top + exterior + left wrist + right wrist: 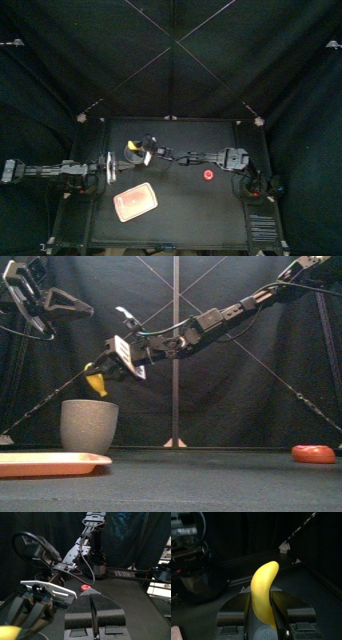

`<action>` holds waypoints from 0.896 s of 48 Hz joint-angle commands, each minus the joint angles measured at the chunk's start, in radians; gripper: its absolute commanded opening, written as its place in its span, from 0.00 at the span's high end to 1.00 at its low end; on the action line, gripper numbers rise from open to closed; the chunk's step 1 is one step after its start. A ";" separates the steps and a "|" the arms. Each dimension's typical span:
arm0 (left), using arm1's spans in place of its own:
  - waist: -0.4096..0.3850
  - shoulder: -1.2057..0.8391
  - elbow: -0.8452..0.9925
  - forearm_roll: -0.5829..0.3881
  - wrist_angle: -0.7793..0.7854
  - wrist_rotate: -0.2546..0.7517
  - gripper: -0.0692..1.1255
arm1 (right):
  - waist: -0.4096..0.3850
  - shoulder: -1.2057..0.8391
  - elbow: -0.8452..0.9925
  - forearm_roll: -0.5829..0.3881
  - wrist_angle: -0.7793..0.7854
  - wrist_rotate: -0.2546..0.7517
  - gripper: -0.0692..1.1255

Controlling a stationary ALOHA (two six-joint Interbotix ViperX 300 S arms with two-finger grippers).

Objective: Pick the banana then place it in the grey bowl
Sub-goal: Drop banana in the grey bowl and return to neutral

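Observation:
My right gripper is shut on the yellow banana and holds it in the air just above the tall grey speckled cup. The banana hangs over the cup's rim without touching it. In the right wrist view the banana stands upright between the two jaws. From above, the banana and the right gripper cover part of the cup. My left gripper rests shut and empty at the table's left side. Its view shows the banana's tip.
A flat pink tray lies near the table's front, left of the middle, and shows at the lower left in the front view. A small red toy sits on the right part of the table.

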 commanded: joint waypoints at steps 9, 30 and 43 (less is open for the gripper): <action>0.002 0.003 -0.014 0.000 -0.009 0.003 0.92 | -0.002 -0.029 -0.021 0.029 0.038 -0.003 0.23; 0.002 0.005 -0.006 -0.002 -0.009 0.002 0.92 | 0.006 -0.308 0.288 0.005 -0.006 -0.003 0.21; 0.008 0.005 -0.003 -0.002 -0.009 0.005 0.92 | 0.072 -0.546 0.600 0.006 -0.094 -0.003 0.21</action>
